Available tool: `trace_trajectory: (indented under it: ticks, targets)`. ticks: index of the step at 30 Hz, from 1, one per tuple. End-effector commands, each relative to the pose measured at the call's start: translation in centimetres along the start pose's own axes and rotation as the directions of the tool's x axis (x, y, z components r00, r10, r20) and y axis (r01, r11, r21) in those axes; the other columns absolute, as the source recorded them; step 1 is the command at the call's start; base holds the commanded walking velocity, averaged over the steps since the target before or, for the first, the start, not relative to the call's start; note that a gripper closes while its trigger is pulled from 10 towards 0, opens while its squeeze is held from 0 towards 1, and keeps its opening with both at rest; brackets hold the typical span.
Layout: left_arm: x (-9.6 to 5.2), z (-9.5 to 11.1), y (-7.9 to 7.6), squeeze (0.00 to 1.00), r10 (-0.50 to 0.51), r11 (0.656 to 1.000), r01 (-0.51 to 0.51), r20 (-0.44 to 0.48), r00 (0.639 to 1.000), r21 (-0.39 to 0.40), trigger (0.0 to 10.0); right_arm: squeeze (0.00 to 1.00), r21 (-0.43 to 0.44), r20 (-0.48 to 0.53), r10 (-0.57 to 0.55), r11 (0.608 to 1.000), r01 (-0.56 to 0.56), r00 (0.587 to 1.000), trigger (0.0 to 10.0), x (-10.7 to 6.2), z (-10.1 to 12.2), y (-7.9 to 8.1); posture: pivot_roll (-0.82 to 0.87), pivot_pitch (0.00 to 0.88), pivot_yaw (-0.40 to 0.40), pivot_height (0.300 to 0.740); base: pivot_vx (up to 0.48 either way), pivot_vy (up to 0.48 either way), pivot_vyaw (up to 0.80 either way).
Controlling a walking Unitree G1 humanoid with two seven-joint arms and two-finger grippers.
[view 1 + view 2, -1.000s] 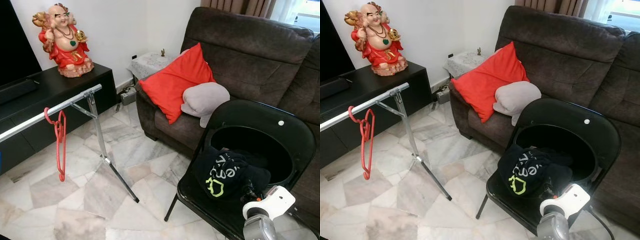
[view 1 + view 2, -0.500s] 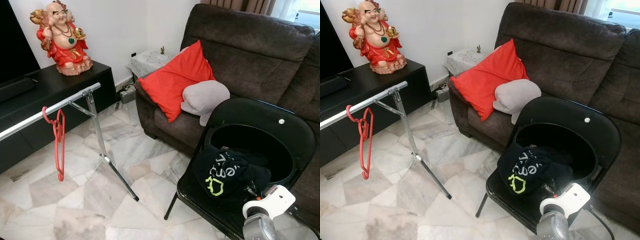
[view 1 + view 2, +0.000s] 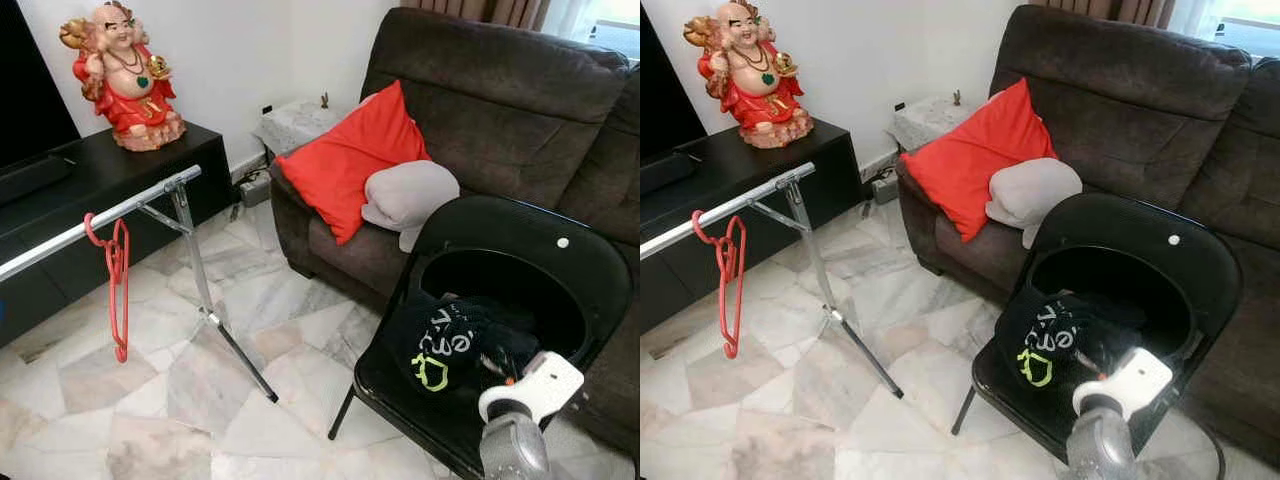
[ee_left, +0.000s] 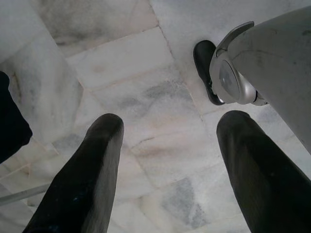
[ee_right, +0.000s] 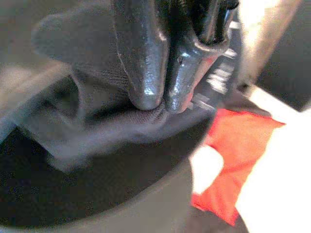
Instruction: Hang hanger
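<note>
A red hanger (image 3: 118, 290) hangs from the silver rail (image 3: 100, 222) of a clothes rack on the left. On the seat of a black folding chair (image 3: 530, 250) at the right lies a black garment (image 3: 450, 345) with white and yellow print. My right arm (image 3: 520, 400) reaches down to it. In the right wrist view my right gripper (image 5: 156, 99) is shut, pinching a fold of the dark garment (image 5: 87, 121). My left gripper (image 4: 171, 121) hangs open over the marble floor with nothing between its fingers.
A brown sofa (image 3: 520, 110) with a red cushion (image 3: 350, 165) and a grey pillow (image 3: 410, 195) stands behind the chair. A black cabinet (image 3: 110, 170) with a red figurine (image 3: 125, 75) lines the left wall. The rack's slanted leg (image 3: 225, 330) crosses the marble floor.
My right arm has shifted a little and the garment lies nearly as before on the seat, its print in about the same place. The hanger and rack stay put.
</note>
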State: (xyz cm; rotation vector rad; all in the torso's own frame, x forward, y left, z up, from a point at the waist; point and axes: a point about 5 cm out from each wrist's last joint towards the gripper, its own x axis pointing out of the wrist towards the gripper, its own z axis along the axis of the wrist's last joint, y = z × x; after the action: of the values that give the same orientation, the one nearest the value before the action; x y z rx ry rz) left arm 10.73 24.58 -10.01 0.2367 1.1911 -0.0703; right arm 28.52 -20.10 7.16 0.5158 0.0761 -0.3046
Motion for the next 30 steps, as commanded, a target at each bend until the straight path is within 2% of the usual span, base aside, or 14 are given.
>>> trace_trajectory:
  ticks: [1, 10, 13, 14, 15, 18, 20, 21, 22, 25, 26, 28, 29, 30]
  targets:
    - [-0.1, -0.4, 0.2, 0.00, 0.003, 1.000, -0.002, -0.016, 1.000, 0.025, 10.0, 0.00, 0.002, 0.030, 0.058, 0.998, -0.058, 0.998, 0.0, 0.2, 0.8, 1.4, 0.01, 0.006, 0.026, 0.740, 0.000, 0.000, 0.00]
    - [-0.1, -0.4, 0.2, 0.00, 0.000, 1.000, 0.000, -0.015, 1.000, 0.024, 10.0, 0.00, -0.035, 0.106, 0.167, 0.986, -0.164, 0.980, 0.0, -0.1, 2.7, 3.8, 0.01, 0.000, 0.024, 0.740, 0.000, 0.000, 0.00]
    - [-0.1, -0.4, 0.2, 0.00, 0.001, 1.000, 0.000, -0.015, 1.000, 0.023, 10.0, 0.00, -0.033, 0.182, 0.208, 0.978, -0.205, 0.961, 0.0, -0.1, 4.7, 5.0, 0.01, 0.000, 0.023, 0.740, 0.000, 0.000, 0.00]
    - [-0.1, -0.4, 0.2, 0.00, 0.001, 1.000, -0.001, -0.014, 1.000, 0.022, 10.0, 0.00, -0.030, 0.209, 0.228, 0.973, -0.227, 0.951, 0.0, -0.2, 5.5, 5.5, 0.01, 0.001, 0.023, 0.740, 0.000, 0.000, 0.00]
    - [-0.1, -0.4, 0.2, 0.00, 0.002, 1.000, -0.001, -0.014, 1.000, 0.021, 10.0, 0.00, -0.032, 0.275, 0.267, 0.963, -0.268, 0.924, 0.0, -0.3, 7.5, 6.6, 0.01, 0.001, 0.023, 0.740, 0.000, 0.000, 0.00]
    - [-0.1, -0.4, 0.2, 0.00, 0.002, 1.000, -0.001, -0.014, 1.000, 0.021, 10.0, 0.00, -0.024, 0.351, 0.283, 0.955, -0.294, 0.893, 0.0, -0.4, 9.8, 7.4, 0.01, 0.001, 0.023, 0.740, 0.000, 0.000, 0.00]
    - [-0.1, -0.4, 0.2, 0.00, 0.002, 1.000, -0.001, -0.013, 1.000, 0.021, 10.0, 0.00, -0.017, 0.473, 0.245, 0.963, -0.270, 0.846, 0.0, -0.6, 13.6, 7.8, 0.01, 0.000, 0.024, 0.740, 0.000, 0.000, 0.00]
    - [-0.1, -0.4, 0.2, 0.00, 0.002, 1.000, -0.001, -0.013, 1.000, 0.021, 10.0, 0.00, -0.015, 0.488, 0.238, 0.964, -0.264, 0.840, 0.0, -0.6, 14.1, 7.8, 0.01, 0.000, 0.024, 0.740, 0.000, 0.000, 0.00]
    - [-0.1, -0.4, 0.2, 0.00, 0.002, 1.000, -0.002, -0.012, 1.000, 0.020, 10.0, 0.00, -0.006, 0.561, 0.194, 0.973, -0.231, 0.805, 0.0, -0.9, 16.4, 7.8, 0.01, 0.002, 0.023, 0.740, 0.000, 0.000, 0.00]
    - [-0.1, -0.4, 0.2, 0.00, 0.003, 1.000, -0.002, -0.012, 1.000, 0.020, 10.0, 0.00, -0.003, 0.627, 0.132, 0.986, -0.167, 0.768, 0.0, -1.2, 18.8, 7.4, 0.00, 0.002, 0.023, 0.740, 0.000, 0.000, 0.00]
    - [-0.1, -0.4, 0.2, 0.00, 0.002, 1.000, -0.002, -0.013, 1.000, 0.020, 10.0, 0.00, -0.016, 0.620, 0.114, 0.991, -0.133, 0.776, 0.0, -1.1, 18.8, 7.1, 0.00, 0.002, 0.024, 0.740, 0.000, 0.000, 0.00]
    - [-0.1, -0.4, 0.2, 0.00, 0.000, 1.000, 0.001, -0.015, 1.000, 0.023, 10.0, 0.00, -0.183, 0.433, 0.089, 0.983, -0.009, 0.897, 0.0, 0.5, 15.5, 5.9, 0.00, 0.002, 0.024, 0.740, 0.000, 0.000, 0.00]
    - [-0.1, -0.4, 0.2, 0.00, 0.000, 1.000, 0.001, -0.015, 1.000, 0.023, 10.0, 0.00, -0.183, 0.433, 0.089, 0.983, -0.009, 0.897, 0.0, 0.5, 15.5, 5.9, 0.00, 0.002, 0.024, 0.740, 0.000, 0.000, 0.00]
    - [-0.1, -0.4, 0.1, 0.00, -0.004, 1.000, 0.005, -0.015, 1.000, 0.024, 10.0, 0.00, -0.297, 0.185, 0.026, 0.954, 0.030, 0.982, 0.0, 1.5, 11.3, 4.6, 0.00, 0.001, 0.023, 0.740, 0.000, 0.000, 0.00]
